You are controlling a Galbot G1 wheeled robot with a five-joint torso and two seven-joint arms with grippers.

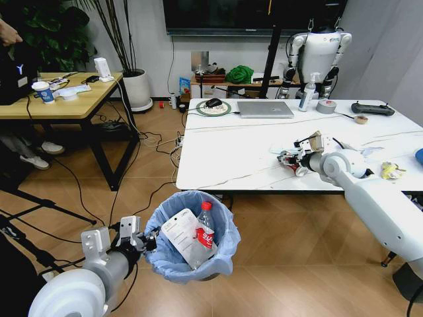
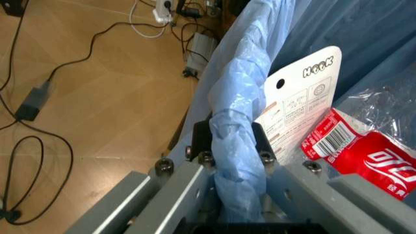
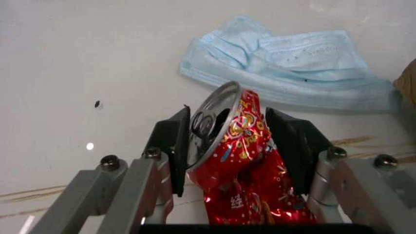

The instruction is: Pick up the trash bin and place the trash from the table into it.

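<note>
Left claw (image 2: 232,141) clamped on bagged rim of bin (image 1: 223,261), held low over floor in front of the surface (image 1: 231,155). Bin holds a red-labelled bottle (image 1: 205,232) and white card packaging (image 1: 180,232). Right claw (image 3: 237,136) closing around crushed red can (image 3: 244,170) on the surface, blue face mask (image 3: 293,66) just beyond. Yellow wrapper (image 1: 391,171) on surface near right arm.

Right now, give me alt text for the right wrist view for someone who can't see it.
The right gripper is closing around a crushed red can on the white table. A light-blue face mask lies flat on the table beyond it.
</note>
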